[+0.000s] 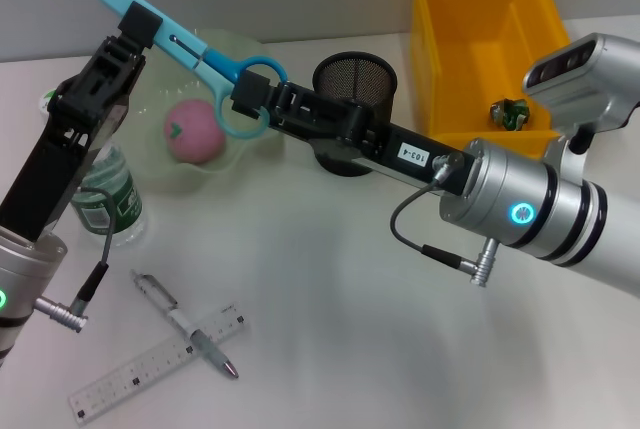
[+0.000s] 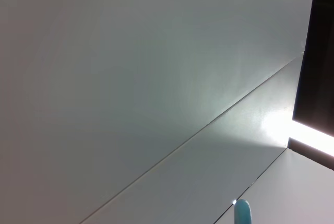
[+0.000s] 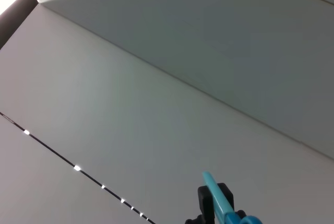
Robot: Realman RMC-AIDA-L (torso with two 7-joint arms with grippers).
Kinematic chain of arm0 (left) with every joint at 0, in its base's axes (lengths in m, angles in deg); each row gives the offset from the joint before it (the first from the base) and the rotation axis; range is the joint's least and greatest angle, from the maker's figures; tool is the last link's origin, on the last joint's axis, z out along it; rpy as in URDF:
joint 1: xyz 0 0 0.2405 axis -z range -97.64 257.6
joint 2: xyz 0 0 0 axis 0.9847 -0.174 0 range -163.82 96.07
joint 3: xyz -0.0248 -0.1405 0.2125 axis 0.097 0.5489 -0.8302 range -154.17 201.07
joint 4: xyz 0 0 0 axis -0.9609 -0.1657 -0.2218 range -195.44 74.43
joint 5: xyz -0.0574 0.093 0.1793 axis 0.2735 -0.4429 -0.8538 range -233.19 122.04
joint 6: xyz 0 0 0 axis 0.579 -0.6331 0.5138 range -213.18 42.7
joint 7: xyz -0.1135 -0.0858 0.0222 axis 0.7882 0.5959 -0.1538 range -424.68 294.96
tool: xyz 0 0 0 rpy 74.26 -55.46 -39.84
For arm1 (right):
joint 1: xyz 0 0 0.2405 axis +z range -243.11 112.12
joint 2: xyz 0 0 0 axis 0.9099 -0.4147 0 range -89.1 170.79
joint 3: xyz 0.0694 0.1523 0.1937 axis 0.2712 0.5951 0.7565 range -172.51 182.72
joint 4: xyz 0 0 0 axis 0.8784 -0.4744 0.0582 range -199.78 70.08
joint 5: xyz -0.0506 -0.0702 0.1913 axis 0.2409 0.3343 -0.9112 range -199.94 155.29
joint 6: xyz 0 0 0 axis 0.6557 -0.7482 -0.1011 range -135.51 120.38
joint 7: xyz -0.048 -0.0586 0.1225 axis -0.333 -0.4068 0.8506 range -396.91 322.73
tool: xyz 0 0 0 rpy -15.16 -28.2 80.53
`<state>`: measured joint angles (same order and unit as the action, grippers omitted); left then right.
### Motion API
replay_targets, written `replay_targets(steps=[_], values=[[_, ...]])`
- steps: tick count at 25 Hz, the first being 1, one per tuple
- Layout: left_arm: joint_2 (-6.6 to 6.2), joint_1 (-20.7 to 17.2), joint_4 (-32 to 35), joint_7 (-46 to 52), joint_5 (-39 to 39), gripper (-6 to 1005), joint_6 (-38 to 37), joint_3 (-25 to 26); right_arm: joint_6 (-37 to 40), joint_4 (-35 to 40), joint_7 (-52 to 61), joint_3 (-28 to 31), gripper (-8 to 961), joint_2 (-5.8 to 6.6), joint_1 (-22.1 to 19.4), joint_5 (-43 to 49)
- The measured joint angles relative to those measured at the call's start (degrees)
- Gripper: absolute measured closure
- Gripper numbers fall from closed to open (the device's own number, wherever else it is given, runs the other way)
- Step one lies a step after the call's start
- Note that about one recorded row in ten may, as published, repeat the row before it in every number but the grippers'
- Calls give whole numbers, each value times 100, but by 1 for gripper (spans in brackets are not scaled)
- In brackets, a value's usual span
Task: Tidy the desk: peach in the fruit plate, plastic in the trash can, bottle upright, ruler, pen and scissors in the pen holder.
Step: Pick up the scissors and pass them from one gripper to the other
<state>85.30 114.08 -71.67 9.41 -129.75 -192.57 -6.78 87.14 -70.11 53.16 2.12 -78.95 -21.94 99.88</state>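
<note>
Scissors: blue plastic, lifted above the fruit plate, blade end clamped in the left claw, handle loop between the open jaws of the right claw.
Wrist views: only walls and the blue scissor tip.
Head view: pink peach in plate; mesh pen holder just beyond.
Table: pen crossing clear ruler, open room right.

the white table holds many things. a clear ruler lies near the front, with a pen lying across it. a bottle stands beside a pale green plate. a black mesh cup sits next to a yellow bin.
</note>
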Motion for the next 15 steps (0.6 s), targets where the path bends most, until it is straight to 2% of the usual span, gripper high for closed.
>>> replay_targets(steps=[4, 15], values=[[0, 0, 0, 0, 0, 901, -8, 0, -12, -33, -13, 60, 483, 0, 0, -1], [0, 1, 0, 0, 0, 901, -8, 6, -70, -70, -17, 89, 637, 0, 9, -4]])
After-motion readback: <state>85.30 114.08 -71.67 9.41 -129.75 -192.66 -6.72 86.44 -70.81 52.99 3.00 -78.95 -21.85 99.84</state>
